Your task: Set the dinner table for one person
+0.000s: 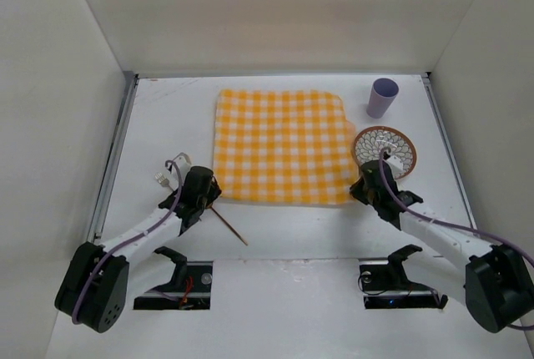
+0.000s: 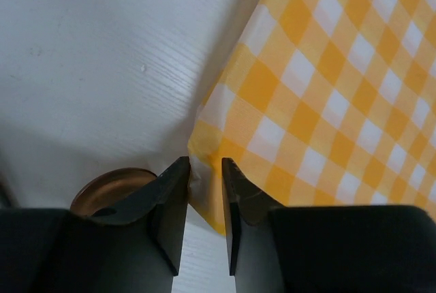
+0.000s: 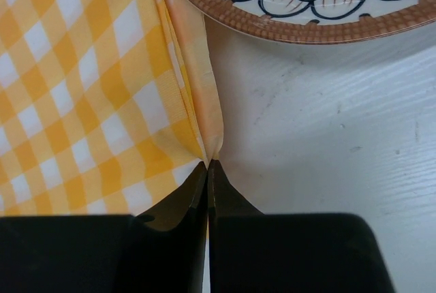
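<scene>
Dinner table point(image 1: 167, 108), checked cloth point(image 1: 279, 146), right fingers point(image 3: 178, 206) pinching its edge, left fingers point(image 2: 170, 201) narrowly parted, plate point(image 3: 286, 28) cropped

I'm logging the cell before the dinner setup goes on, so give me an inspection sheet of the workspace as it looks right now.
Surface: white dinner table, matte, a few faint marks.
Job's things: yellow checked cloth spread at centre; patterned plate beside its right edge; purple cup upright behind the plate.
Cutlery: brown spoon by the cloth's near-left corner; fork left of the cloth.
Grippers: left gripper slightly open around the cloth's corner; right gripper shut on the cloth's near-right corner.
Cables: purple cables along both arms, no snag seen.
Surroundings: plain white walls on three sides.
</scene>
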Robot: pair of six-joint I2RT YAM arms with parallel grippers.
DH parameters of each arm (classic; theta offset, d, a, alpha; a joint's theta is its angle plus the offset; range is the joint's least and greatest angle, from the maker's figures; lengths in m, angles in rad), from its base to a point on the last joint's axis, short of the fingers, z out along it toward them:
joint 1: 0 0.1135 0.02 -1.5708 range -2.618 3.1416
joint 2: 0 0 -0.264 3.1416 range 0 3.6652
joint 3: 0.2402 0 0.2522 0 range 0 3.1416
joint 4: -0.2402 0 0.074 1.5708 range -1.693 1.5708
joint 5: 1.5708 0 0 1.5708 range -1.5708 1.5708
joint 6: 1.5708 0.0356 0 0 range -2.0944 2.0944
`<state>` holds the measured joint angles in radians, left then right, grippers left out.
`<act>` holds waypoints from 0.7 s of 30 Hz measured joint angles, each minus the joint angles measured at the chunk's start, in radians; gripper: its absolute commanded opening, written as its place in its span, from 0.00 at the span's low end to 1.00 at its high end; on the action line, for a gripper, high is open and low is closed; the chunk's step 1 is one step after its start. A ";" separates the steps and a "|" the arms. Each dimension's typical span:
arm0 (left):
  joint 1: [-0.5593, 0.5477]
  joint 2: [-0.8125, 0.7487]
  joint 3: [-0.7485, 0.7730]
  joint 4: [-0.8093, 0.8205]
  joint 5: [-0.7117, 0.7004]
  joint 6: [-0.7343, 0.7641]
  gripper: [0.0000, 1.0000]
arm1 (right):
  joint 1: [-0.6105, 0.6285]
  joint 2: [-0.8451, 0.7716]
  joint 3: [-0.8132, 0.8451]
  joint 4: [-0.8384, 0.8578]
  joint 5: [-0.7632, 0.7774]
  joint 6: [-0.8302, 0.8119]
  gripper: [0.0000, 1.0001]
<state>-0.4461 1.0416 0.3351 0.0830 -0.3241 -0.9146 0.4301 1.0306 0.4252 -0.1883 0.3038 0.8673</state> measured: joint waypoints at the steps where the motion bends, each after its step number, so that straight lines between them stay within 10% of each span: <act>1: 0.000 -0.005 0.000 -0.014 -0.004 0.000 0.26 | -0.002 -0.008 -0.001 -0.007 0.001 0.001 0.23; 7: -0.007 -0.113 0.006 -0.110 -0.045 0.016 0.32 | -0.004 -0.085 -0.001 -0.043 0.013 -0.018 0.48; 13: -0.051 -0.188 0.080 -0.159 -0.113 0.051 0.32 | 0.027 -0.089 0.048 -0.082 0.047 -0.069 0.32; 21: -0.136 0.134 0.164 0.003 -0.093 0.082 0.32 | 0.293 0.147 0.185 0.041 0.028 -0.129 0.20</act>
<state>-0.5823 1.1751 0.4988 0.0856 -0.4168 -0.8330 0.7231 1.1778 0.6106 -0.1474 0.3317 0.7387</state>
